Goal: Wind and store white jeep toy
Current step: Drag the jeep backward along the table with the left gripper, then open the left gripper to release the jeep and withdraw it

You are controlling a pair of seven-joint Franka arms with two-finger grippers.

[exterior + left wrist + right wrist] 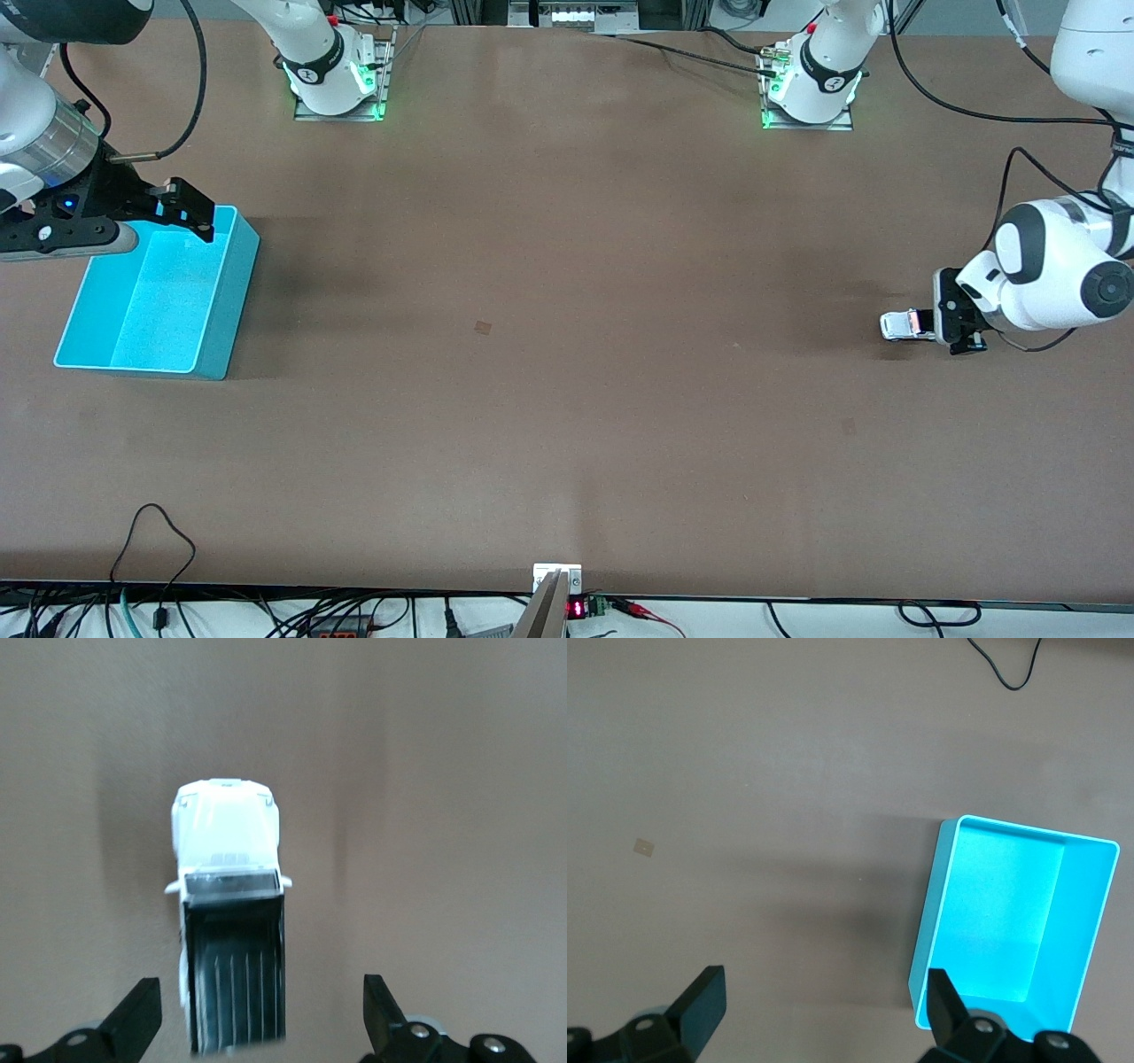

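The white jeep toy (905, 325) stands on the brown table at the left arm's end, its black roof panel (235, 974) toward the wrist camera and its white hood (226, 828) pointing away. My left gripper (941, 325) is low at the jeep's rear and open. In the left wrist view its two fingertips (142, 1005) stand wide on either side of the roof, with a gap to the toy on each side. The turquoise bin (226, 310) sits at the right arm's end. My right gripper (190, 213) hangs open and empty over the bin's rim (935, 895).
A small brown patch (483, 328) marks the table's middle. A black cable loop (155, 532) and a white bracket (556, 576) lie at the table edge nearest the front camera. The two arm bases (337, 80) stand along the edge farthest from it.
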